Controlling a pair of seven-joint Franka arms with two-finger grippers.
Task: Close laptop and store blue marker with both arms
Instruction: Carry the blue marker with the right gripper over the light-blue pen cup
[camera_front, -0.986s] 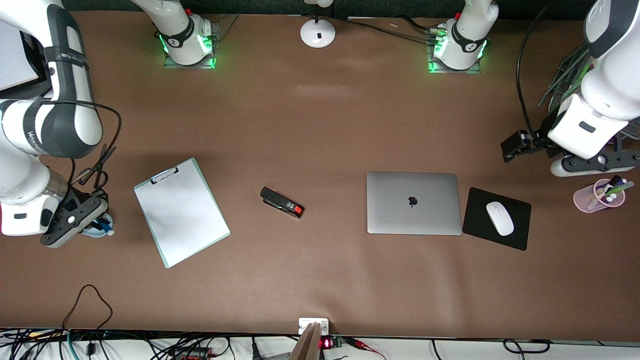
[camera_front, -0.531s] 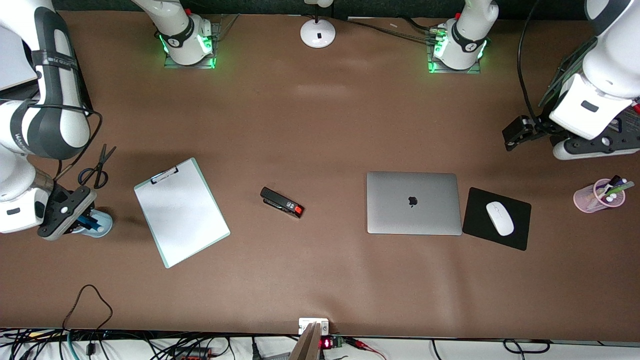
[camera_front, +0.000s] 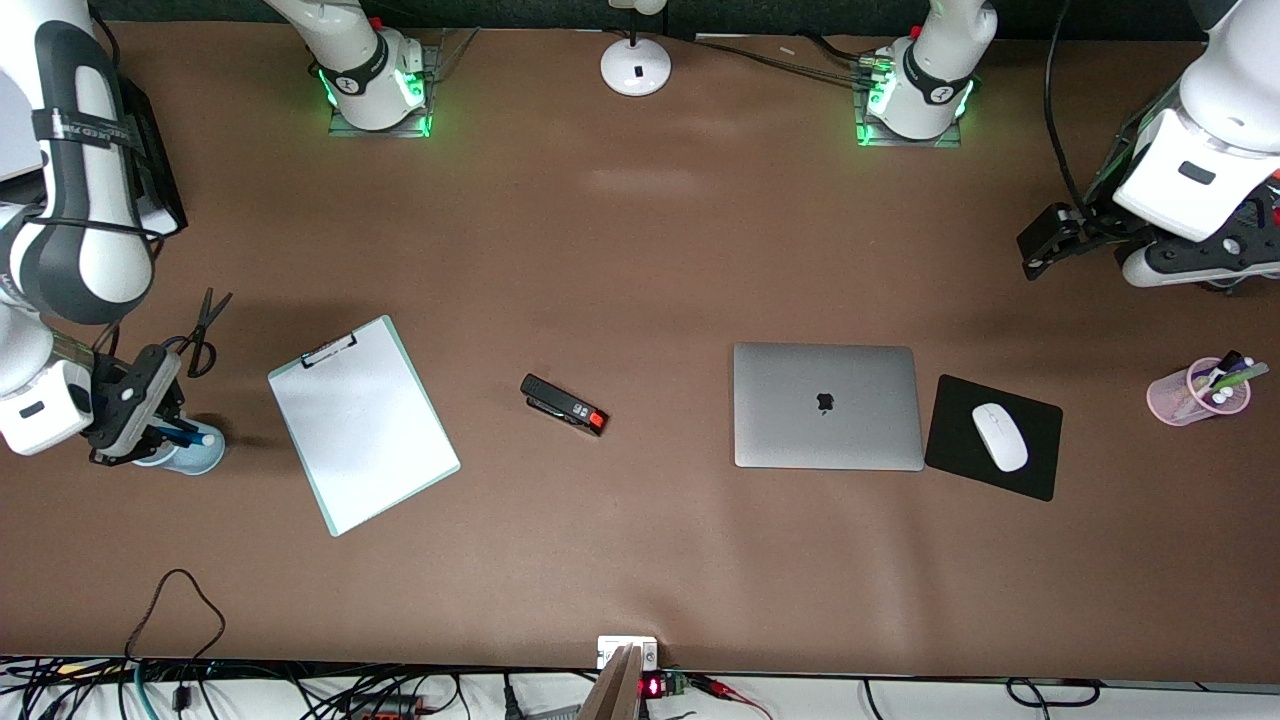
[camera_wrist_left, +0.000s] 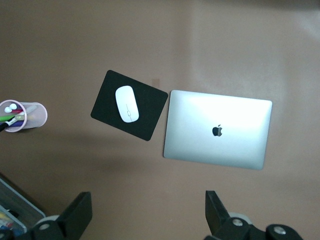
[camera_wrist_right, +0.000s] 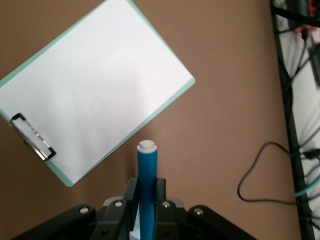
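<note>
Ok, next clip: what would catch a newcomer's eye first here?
Probably the right gripper, shut on the blue marker over a pale blue cup at the right arm's end of the table. Next, the shut laptop beside a white mouse, with the left gripper open high above it.

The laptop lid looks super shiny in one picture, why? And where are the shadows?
Left wrist view: the closed laptop glares white where overhead light bounces off its lid. Front view: the same lid looks evenly grey, and soft shadows lie on the table beside the clipboard. Right wrist view: the blue marker is sharp, without glare.
</note>
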